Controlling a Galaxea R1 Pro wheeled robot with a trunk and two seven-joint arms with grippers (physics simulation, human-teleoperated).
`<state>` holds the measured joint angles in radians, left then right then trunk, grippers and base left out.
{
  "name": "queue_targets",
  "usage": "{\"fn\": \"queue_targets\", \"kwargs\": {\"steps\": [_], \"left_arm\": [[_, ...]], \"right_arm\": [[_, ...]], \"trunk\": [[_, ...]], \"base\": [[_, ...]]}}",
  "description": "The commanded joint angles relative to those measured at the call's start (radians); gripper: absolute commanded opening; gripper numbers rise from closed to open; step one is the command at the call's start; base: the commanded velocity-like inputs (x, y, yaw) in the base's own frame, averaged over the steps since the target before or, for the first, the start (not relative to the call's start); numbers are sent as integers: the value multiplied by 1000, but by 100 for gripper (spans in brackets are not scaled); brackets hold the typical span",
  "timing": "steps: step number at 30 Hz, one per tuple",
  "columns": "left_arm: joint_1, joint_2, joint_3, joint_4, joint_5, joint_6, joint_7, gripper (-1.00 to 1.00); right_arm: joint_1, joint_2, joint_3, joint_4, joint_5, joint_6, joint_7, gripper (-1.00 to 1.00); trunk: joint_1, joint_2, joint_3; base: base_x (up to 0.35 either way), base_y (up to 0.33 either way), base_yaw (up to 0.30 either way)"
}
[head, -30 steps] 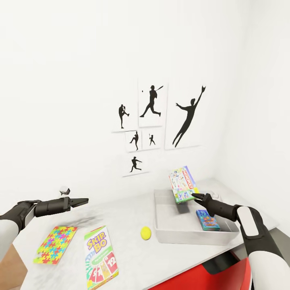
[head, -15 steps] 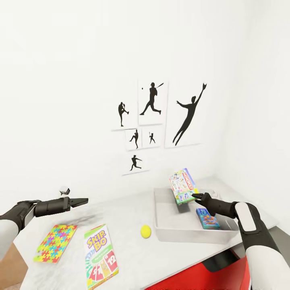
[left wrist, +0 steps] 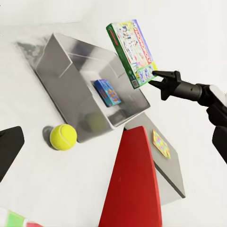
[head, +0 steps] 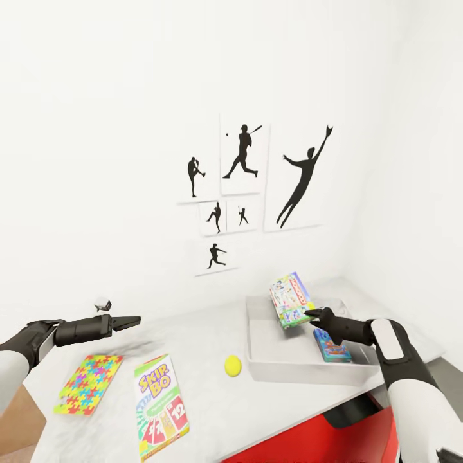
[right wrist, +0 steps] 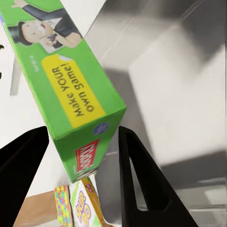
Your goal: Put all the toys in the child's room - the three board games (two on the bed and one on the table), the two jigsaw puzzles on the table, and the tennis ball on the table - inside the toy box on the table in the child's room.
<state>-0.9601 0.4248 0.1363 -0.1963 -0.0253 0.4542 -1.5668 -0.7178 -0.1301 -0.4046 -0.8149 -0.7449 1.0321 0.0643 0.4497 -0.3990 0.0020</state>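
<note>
- The pale desk point(head: 212, 360) is standing against a white wall hung with black silhouette pictures point(head: 257, 186).
- The grey flared toy box point(head: 283, 366) is sitting on the desk, holding a blue game box point(head: 331, 345).
- The right tool point(head: 308, 314) is clamping the glossy green Monopoly box point(head: 290, 299) above the toy box.
- The left tool point(head: 132, 319) is hovering over the desk; I cannot tell its opening.
- The tennis ball point(head: 233, 365), Skip-Bo box point(head: 159, 406) and mosaic puzzle point(head: 89, 384) are lying beside the toy box.

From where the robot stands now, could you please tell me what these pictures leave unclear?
- Second jigsaw puzzle: I cannot find it for certain.
- Blue game in the toy box: print too small in the head view; right arm covers part.
- Skip-Bo: cut by the right wrist view's edge.
- Left tool: head view too small to tell open or shut.
</note>
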Motion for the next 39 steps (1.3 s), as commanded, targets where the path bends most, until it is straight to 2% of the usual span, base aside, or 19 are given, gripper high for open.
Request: {"fn": "queue_targets", "kwargs": {"steps": [1, 6, 12, 21, 28, 39], "left_arm": [[0, 0, 2, 0, -3, 11, -4, 100], [0, 0, 2, 0, -3, 11, -4, 100], [0, 0, 2, 0, -3, 11, -4, 100], [0, 0, 2, 0, -3, 11, -4, 100], [0, 0, 2, 0, -3, 11, -4, 100], [0, -1, 2, 0, -3, 11, -4, 100]], "right_arm": [[-11, -1, -3, 32, 3, 4, 6, -100], [-41, 3, -4, 96, 4, 2, -6, -100], [-48, 13, -6, 105, 3, 0, -69, -100], [-48, 15, -5, 107, 5, -2, -94, -100], [-49, 18, -5, 106, 3, -6, -196, -100], [-55, 18, -5, 106, 3, -8, -218, -100]], "trunk": [[0, -1, -2], [0, -1, -10], [0, -1, -20], [0, -1, -35], [0, -1, -46], [0, -1, -64]], "base": [[0, 0, 0], [0, 0, 0], [0, 0, 0], [0, 0, 0], [0, 0, 0], [0, 0, 0]]}}
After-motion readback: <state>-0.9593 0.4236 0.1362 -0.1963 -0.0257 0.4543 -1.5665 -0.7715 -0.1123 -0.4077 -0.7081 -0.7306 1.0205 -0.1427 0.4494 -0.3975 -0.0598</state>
